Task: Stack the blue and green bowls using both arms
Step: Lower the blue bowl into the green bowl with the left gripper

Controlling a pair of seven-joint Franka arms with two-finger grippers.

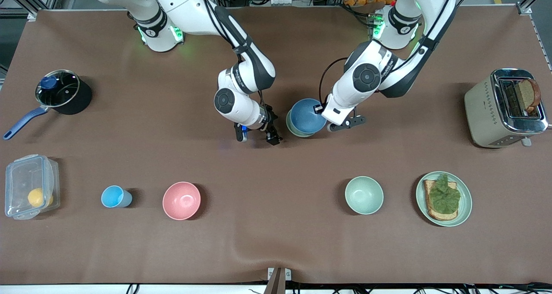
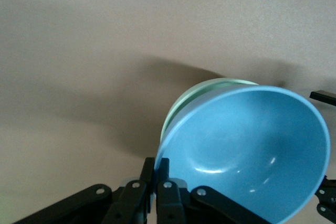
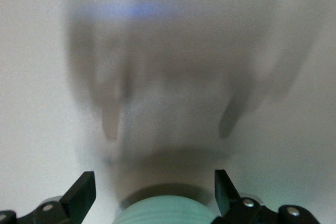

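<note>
Blue bowl (image 2: 247, 150) pinched in left claw (image 2: 156, 174), above green bowl (image 2: 210, 85)

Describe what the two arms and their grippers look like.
Both arms are glossy white with rounded segments, black bands at the joints and grey-black round caps. Green lights glow at both bases, and black cables run along both arms. The left gripper and the right gripper are small, black and two-fingered, with silver screws; a blue light shows by the right one.

Mid-blue bowl (image 1: 305, 115) over sage-green bowl (image 1: 293, 129), pink bowl (image 1: 181, 200), pale mint bowl (image 1: 364, 195), light-blue cup (image 1: 114, 196), brown tablecloth (image 1: 276, 242) — plain, cream-and-chrome toaster (image 1: 500, 108), black pot (image 1: 64, 92) — blue handle.
</note>
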